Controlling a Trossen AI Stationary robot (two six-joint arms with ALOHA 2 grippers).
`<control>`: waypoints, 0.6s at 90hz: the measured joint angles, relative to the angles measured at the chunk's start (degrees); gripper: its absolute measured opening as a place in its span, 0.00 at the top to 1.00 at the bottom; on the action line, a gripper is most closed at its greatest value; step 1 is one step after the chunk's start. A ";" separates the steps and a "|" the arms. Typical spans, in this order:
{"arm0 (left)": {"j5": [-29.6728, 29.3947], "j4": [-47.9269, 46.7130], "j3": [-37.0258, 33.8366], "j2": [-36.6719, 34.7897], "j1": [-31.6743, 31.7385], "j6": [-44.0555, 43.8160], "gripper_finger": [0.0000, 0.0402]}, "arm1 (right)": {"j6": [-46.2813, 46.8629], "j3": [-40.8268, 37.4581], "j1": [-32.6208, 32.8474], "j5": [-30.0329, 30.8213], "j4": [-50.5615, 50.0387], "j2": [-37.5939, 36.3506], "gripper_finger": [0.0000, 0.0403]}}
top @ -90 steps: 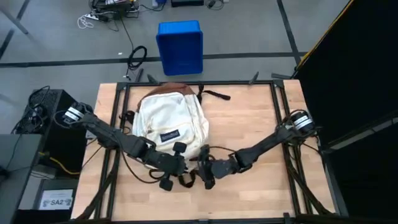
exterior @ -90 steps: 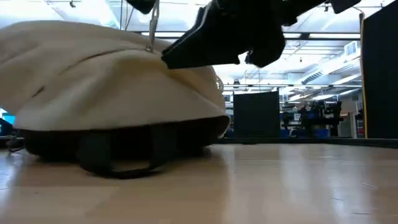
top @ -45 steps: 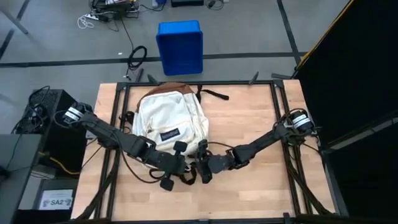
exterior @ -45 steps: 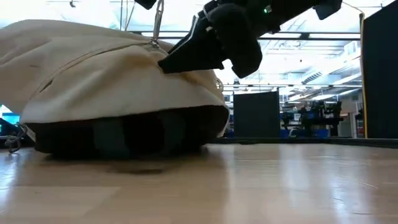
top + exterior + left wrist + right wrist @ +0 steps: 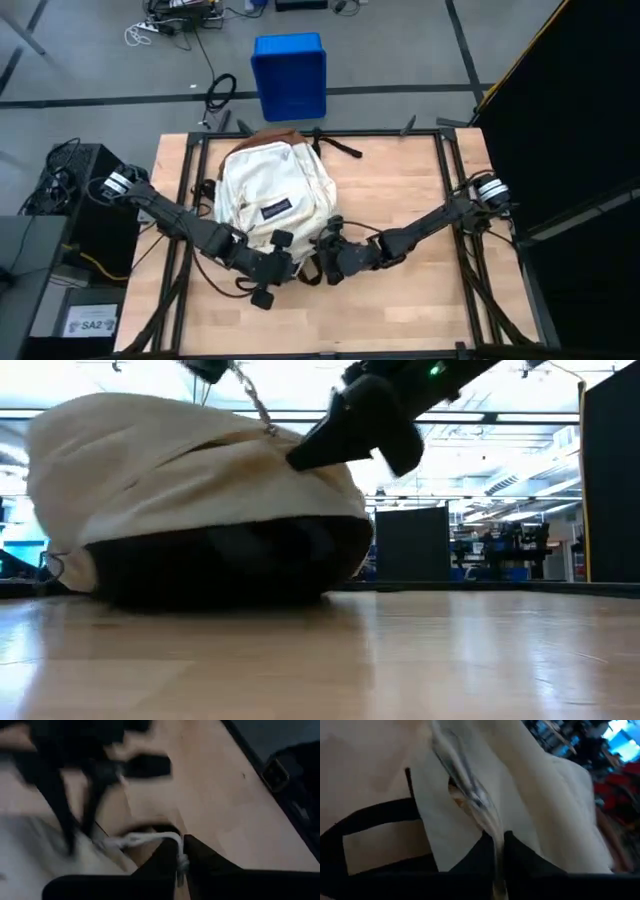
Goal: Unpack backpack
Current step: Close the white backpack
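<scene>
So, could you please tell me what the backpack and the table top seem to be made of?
The backpack looks like soft matte cream fabric, probably canvas: it creases and sags, with a brown base of a different, unclear material. The table top looks like light wood with a smooth, slightly glossy finish: plank seams and grain show, and the low view shows reflections.

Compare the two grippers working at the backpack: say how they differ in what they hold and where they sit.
The left gripper pinches a white zipper cord; the right gripper pinches a fold of cream fabric at the zipper line. In the high view the left gripper sits at the backpack's near edge, while the right gripper sits at its near right corner. Both are shut on part of the backpack.
</scene>
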 joint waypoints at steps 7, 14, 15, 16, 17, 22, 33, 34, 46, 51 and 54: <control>-0.37 -2.78 0.00 -0.03 -2.21 -2.37 1.00 | 3.55 0.00 0.71 2.70 -6.47 -2.32 1.00; -2.32 -5.00 0.02 -0.07 -3.78 -4.92 1.00 | 7.66 0.09 1.29 4.36 -12.44 -4.47 1.00; -2.64 -5.31 0.04 -0.07 -3.94 -5.25 1.00 | 8.22 0.09 1.36 4.54 -13.31 -4.78 1.00; -2.92 -5.62 0.07 -0.07 -4.08 -5.47 1.00 | 8.80 0.09 1.43 4.71 -14.22 -5.04 1.00; -3.35 -5.95 0.07 -0.07 -4.19 -6.08 1.00 | 9.35 0.09 1.50 4.84 -14.96 -5.28 1.00; -4.85 -8.01 0.11 -0.07 -4.65 -8.36 1.00 | 11.70 0.11 1.81 4.98 -17.97 -6.43 1.00; -5.98 -12.04 0.17 -0.07 -5.23 -12.38 1.00 | 14.96 0.15 3.03 6.90 -23.06 -8.09 1.00; -5.93 -12.24 0.17 -0.07 -5.27 -12.43 1.00 | 15.22 0.15 3.14 7.19 -23.49 -8.21 1.00; 0.41 -12.37 -0.04 0.07 -6.68 -12.74 1.00 | 22.64 -0.12 3.74 16.04 -34.15 -9.55 1.00; 0.14 -9.63 -0.55 0.36 -6.91 -12.29 1.00 | 28.59 -0.12 3.75 17.38 -40.99 -10.47 1.00; -0.12 -7.35 -1.21 0.59 -6.82 -11.76 1.00 | 31.84 -0.20 3.72 17.28 -43.40 -10.87 1.00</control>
